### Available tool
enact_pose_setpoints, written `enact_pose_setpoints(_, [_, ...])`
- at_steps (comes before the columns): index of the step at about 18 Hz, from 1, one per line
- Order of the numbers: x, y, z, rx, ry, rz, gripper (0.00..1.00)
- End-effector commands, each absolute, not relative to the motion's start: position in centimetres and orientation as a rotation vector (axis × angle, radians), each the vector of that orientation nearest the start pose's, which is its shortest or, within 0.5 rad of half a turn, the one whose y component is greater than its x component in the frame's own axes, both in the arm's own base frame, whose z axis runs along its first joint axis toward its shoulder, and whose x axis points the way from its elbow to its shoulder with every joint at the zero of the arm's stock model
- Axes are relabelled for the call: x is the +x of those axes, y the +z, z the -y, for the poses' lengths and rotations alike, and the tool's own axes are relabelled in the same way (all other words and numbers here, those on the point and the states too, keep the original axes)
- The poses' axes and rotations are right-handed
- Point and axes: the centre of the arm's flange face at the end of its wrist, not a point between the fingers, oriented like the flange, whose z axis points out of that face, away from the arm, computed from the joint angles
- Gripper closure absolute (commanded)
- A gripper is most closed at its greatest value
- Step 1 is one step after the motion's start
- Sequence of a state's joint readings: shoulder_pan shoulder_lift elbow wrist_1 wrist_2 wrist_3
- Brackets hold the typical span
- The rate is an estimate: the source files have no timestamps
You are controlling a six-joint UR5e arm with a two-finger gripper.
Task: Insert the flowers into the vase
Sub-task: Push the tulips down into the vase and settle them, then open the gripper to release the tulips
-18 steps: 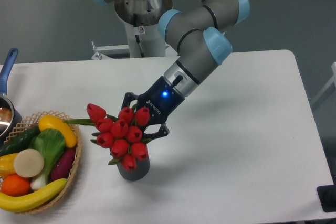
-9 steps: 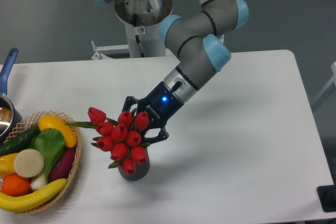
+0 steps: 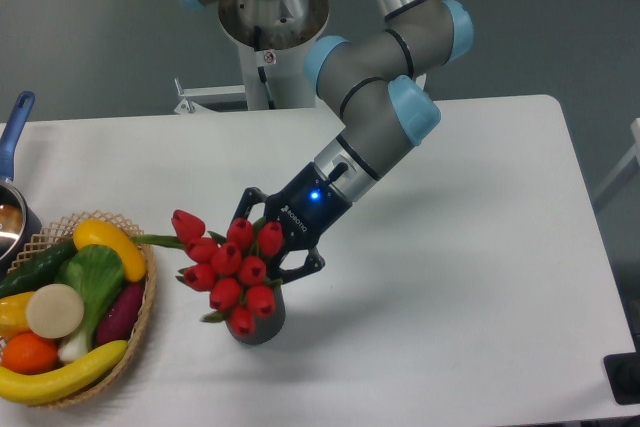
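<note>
Gripper (image 3: 268,247), black with a blue indicator light on its body, reaching down and to the left from the grey-and-blue arm (image 3: 375,97). Fingers spread partway on either side of the rear of the flowers (image 3: 228,269); whether pressed on the bunch or just clear of it, cannot be told, since the red buds cover the tips. Flowers directly in front of the gripper, buds massed toward the camera and tilted to the left, one bud and a green leaf reaching farther left than the rest. Stems hidden behind the buds. Vase (image 3: 262,324) just below the gripper and beneath the bunch, dark grey, upright on the white table (image 3: 470,277), lowest buds overlapping its mouth. Depth of the stems inside the vase not visible.

Farther left of the gripper, well apart from the vase: woven basket (image 3: 140,322) at the table's near left edge, filled with toy produce, among it a yellow banana (image 3: 60,375), a yellow pepper (image 3: 108,245), a green leafy piece (image 3: 92,282), a purple piece (image 3: 122,312), an orange fruit (image 3: 30,352). Beyond the basket, at the left picture edge, a pan with a blue handle (image 3: 14,127). Behind the gripper, at the table's far side, the arm's round base (image 3: 272,17).
</note>
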State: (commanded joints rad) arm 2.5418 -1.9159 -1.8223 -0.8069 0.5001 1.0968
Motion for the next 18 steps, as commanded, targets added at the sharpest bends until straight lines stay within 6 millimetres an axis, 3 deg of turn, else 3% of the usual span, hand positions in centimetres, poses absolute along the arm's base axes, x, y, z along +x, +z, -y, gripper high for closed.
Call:
enact_pose_setpoints(2, [-35.0,31.0,-50.5,-2.085,-0.482,-0.242,0.33])
enact_pose_setpoints(3, [-34.9,31.0,-50.6,-2.083,-0.476,-0.254,0.21])
enact_pose_setpoints(4, [-35.0,31.0,-50.5,-2.077,-0.457,-0.283,0.01])
enact_pose_setpoints(10, [-35.4,31.5,-49.2,-2.092,-0.404,-0.298,0.00])
enact_pose_setpoints(15, [-36.4,34.3,-45.6,-2.160,-0.273,-0.271,0.00])
enact_pose_setpoints(18, [-36.6,34.7,-44.2,-2.256,-0.188,-0.267,0.00])
